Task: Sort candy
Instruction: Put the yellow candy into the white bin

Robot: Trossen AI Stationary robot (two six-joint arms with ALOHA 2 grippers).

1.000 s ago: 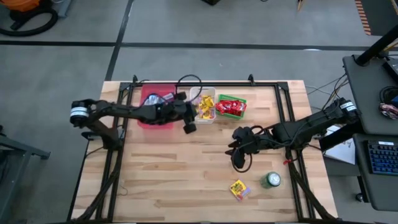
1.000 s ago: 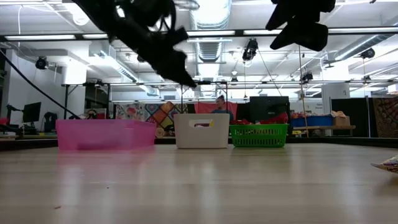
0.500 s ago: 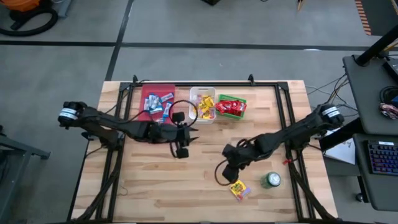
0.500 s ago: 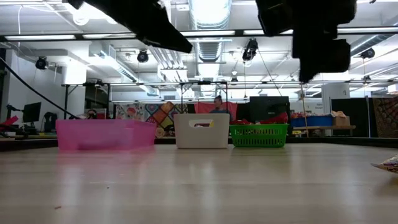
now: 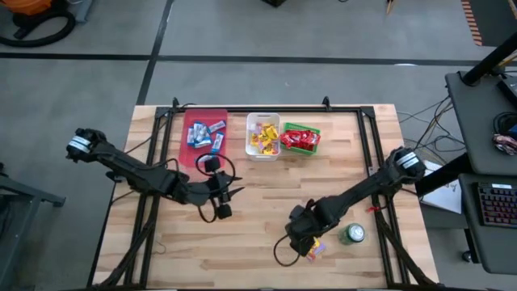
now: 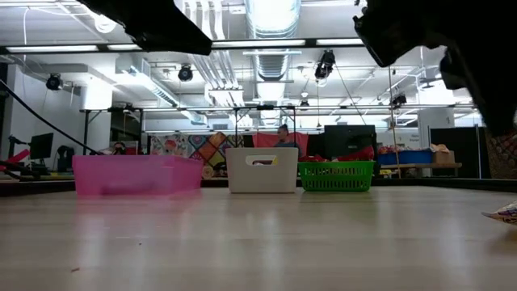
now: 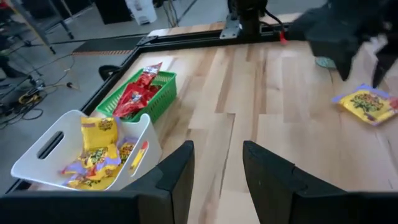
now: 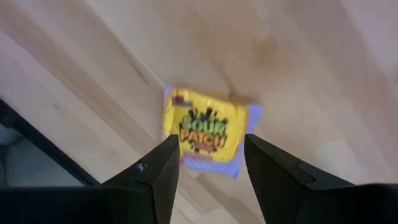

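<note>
One yellow candy packet (image 5: 313, 247) lies flat on the wood near the table's front right; it also shows as the yellow packet (image 8: 205, 134) in the right wrist view. My right gripper (image 5: 297, 240) hangs open just above it, pointing steeply down, and touches nothing. Its two fingers (image 8: 155, 177) frame the packet. My left gripper (image 5: 230, 192) is open with nothing between its fingers, above the table's middle left. It faces the table's right side. A pink bin (image 5: 206, 133) holds blue-and-silver bars, a white bin (image 5: 262, 136) yellow packets, a green bin (image 5: 300, 137) red packets.
A round green can (image 5: 351, 234) stands just right of the yellow packet, close to my right arm. The three bins line the far edge. Bare wood lies between the two arms. A black frame rail runs along the table's sides.
My left gripper has swung away from the bins toward the table's near-left, staying open. My right gripper has gone toward the near edge and down, tipping to point downward over the yellow packet. The packet has not moved.
</note>
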